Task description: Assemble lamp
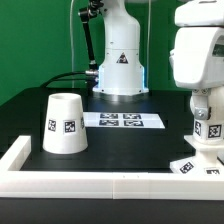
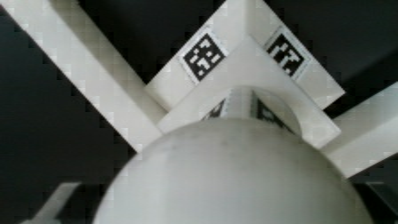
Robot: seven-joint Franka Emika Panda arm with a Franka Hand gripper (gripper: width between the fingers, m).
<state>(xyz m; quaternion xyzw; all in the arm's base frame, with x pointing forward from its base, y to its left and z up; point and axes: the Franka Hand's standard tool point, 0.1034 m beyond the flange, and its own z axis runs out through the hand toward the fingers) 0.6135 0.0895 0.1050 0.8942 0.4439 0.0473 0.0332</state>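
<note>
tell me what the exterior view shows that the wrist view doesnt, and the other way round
Only the exterior view shows the shade standing mouth down at that view's left, the marker board flat behind it, and the robot pedestal.

Only the wrist view shows the bulb's rounded surface close up and the white rails crossing behind it.

Both show the bulb, in the exterior view under the end effector above the base, and tagged lamp parts. The end effector is shut on the bulb.
</note>
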